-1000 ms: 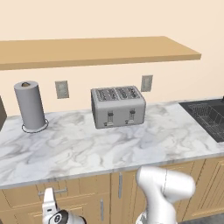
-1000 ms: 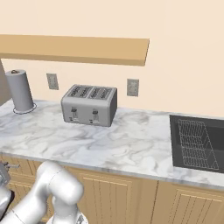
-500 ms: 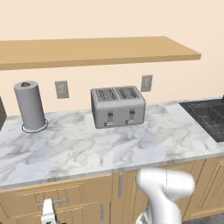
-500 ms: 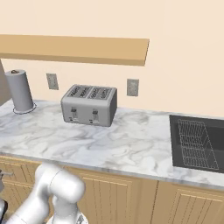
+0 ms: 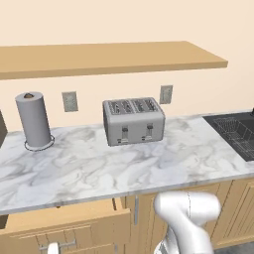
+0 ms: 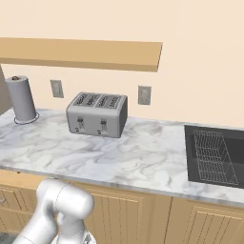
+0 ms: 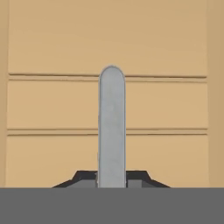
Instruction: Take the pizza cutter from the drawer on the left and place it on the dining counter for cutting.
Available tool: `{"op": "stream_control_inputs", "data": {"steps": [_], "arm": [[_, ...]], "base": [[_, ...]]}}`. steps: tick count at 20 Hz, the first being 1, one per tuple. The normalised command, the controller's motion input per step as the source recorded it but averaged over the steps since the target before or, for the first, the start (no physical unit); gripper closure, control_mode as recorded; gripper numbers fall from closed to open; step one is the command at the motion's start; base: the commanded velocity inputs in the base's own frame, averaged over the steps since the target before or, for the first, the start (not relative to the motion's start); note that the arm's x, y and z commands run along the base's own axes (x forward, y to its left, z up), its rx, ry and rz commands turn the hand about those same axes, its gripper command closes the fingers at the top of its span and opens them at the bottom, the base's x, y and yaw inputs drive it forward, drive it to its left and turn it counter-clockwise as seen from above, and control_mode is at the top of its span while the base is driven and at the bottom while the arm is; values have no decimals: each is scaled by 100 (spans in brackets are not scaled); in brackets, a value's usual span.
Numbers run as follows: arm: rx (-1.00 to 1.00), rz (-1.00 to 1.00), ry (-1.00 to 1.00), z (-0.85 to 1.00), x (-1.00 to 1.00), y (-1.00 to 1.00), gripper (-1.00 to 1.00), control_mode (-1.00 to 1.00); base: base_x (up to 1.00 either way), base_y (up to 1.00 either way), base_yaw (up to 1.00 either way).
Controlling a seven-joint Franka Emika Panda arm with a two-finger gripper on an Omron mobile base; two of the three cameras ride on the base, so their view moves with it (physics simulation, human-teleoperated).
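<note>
Lower left of the left base view: the drawer (image 5: pixel 74 223) sat under the marble counter (image 5: pixel 99 173), its light-wood front seemingly standing a little proud of the cabinet fronts beside it.
Pizza cutter: hidden; judged to lie inside the drawer, whose inside could be seen only in part.
Bar pull: the silver bar (image 7: pixel 112 127) ran up the middle of the hand view, crossing the panel lines of the drawer front.
Claw: the claw (image 7: pixel 112 177) was clamped tight on the bar pull, one dark tip on either side at the bottom of the frame, a hold that suits drawing the drawer outward.
Step in hand: probably opening the drawer; the cutter was not yet reached.
Counter top: a toaster (image 5: pixel 134 120) stood at centre, a paper towel roll (image 5: pixel 33 120) at left, a dark sink (image 5: pixel 238 134) at the right edge, all well apart from the drawer.
</note>
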Motion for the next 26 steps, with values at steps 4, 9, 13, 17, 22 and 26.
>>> {"op": "stream_control_inputs", "data": {"steps": [4,9,13,17,22,26], "arm": [[0,0,0,-6,-71,17,100,-100],[0,0,0,-7,-68,19,100,-100],[0,0,0,-8,-66,19,100,-100],[0,0,0,-8,-68,18,100,-100],[0,0,0,-10,-70,17,100,-100],[0,0,0,-8,-68,18,100,-100]], "base": [[0,0,0],[0,0,0],[0,0,0],[0,0,0],[0,0,0],[0,0,0]]}}
